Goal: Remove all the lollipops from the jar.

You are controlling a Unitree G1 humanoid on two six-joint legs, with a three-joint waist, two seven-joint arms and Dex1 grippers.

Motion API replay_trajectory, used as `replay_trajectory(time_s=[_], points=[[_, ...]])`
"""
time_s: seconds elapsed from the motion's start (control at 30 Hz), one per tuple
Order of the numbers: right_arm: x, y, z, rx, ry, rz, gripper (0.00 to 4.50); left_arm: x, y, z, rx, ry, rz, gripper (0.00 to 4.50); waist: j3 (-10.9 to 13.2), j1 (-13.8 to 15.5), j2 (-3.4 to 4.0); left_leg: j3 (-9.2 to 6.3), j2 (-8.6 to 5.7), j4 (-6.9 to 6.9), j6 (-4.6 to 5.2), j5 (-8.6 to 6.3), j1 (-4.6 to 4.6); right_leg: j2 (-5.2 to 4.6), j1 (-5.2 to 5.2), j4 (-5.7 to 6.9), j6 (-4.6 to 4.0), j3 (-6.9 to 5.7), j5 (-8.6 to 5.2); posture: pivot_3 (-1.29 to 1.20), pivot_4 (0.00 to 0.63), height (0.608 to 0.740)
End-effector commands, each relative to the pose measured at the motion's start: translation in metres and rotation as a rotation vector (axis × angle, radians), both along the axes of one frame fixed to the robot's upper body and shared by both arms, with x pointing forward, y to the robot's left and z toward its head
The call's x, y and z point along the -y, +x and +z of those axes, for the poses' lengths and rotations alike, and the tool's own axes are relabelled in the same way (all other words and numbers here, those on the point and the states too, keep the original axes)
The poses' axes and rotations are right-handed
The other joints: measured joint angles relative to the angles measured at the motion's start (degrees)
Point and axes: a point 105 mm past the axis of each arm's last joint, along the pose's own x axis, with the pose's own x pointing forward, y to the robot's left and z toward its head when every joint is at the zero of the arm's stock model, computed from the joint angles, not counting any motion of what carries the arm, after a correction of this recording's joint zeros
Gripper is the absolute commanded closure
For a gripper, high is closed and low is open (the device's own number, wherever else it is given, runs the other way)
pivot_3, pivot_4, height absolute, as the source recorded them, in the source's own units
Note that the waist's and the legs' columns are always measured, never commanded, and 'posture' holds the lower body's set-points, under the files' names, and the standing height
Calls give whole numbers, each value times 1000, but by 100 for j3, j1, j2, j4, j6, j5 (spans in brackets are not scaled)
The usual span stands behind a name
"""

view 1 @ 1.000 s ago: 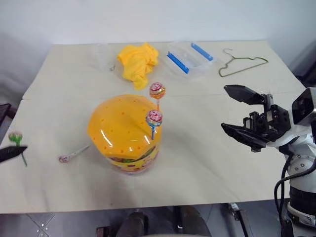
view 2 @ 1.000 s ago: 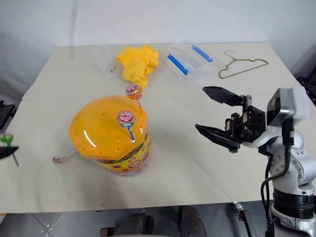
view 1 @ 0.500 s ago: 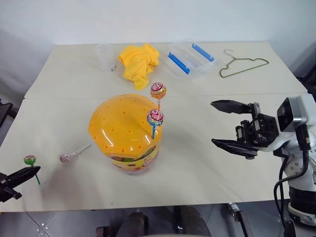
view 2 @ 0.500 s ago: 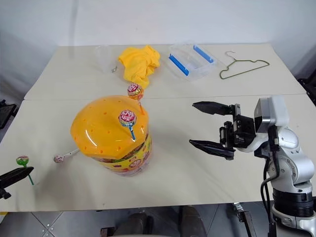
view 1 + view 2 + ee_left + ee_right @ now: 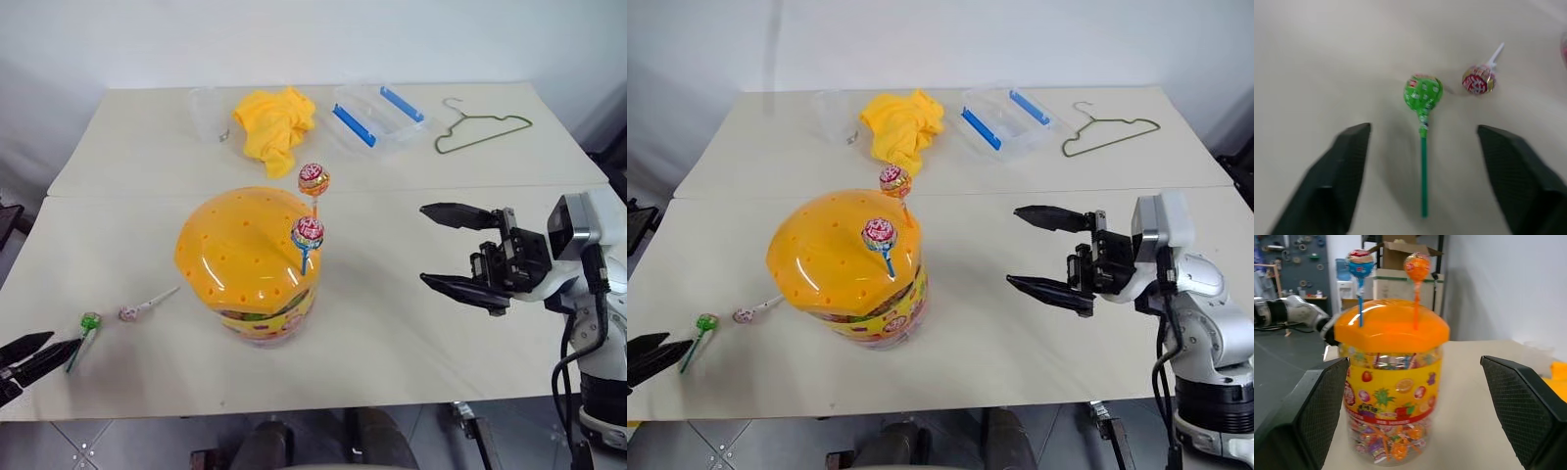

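Lollipops' jar [image 5: 247,262] stands mid-table [image 5: 411,343] on pale sheeting, white wall [image 5: 294,39] behind; right gripper [image 5: 453,247] spread wide beside it; left gripper [image 5: 1422,183] splayed around the green lollipop [image 5: 1422,95] lying loose; two lollipops [image 5: 311,206] upright in the lid.

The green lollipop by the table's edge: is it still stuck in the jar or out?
Out. The green lollipop lies flat on the table, apart from the jar.
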Motion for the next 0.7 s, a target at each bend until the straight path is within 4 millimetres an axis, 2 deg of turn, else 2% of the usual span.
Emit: replay_trajectory(time_s=[0.03, 0.13, 0.2, 0.27, 0.33, 0.4, 0.5, 0.7], points=[[21, -5, 13, 26, 17, -77, 0, 27, 7, 75, 317, 52, -174, 65, -1, 81, -1, 0, -1, 2, 0, 0, 0, -2, 1, -3, 0, 0, 0, 0, 150, 740], [34, -12, 5, -3, -22, -98, 0, 61, 10, 101, 390, 69, -311, 65, -3, 106, -3, -3, -2, 3, 2, -1, -1, -5, 6, -2, 0, 0, 0, 0, 150, 740], [33, -16, 5, -15, -25, -73, 0, 89, 11, 114, 460, 58, -439, 65, 0, 84, 3, 0, -3, 3, 5, -2, -1, -4, 7, 3, 2, 3, 1, 0, 150, 740], [25, -19, 9, -19, -15, -30, 0, 109, 9, 117, 479, 43, -545, 65, 1, 31, 4, 6, -1, 3, 4, -2, 1, -2, 6, 4, 3, 4, 2, 0, 150, 740], [10, -18, 17, -12, 5, 30, 0, 124, 10, 110, 443, 17, -634, 65, 6, -60, 20, 13, 2, 3, 3, -2, 8, 0, 6, 5, 3, 8, 2, 0, 150, 740], [-6, -13, 22, -19, 4, 66, 0, 132, 9, 106, 435, 2, -699, 65, 8, -126, 26, 25, 4, -1, -1, -1, 21, 5, 5, 5, 2, 17, 2, 0, 150, 740], [-29, -3, 31, -43, 14, 92, 0, 133, 12, 105, 442, -20, -710, 65, 9, -167, 27, 19, 18, -5, -13, -1, 26, 14, 4, 9, -7, 9, -4, 0, 150, 740], [-71, 6, 35, -85, -25, 169, 0, 141, 16, 109, 530, -56, -730, 65, 8, -162, 26, 8, 14, -1, -11, -3, 5, 11, -1, 11, -5, -4, -3, 0, 150, 740]])
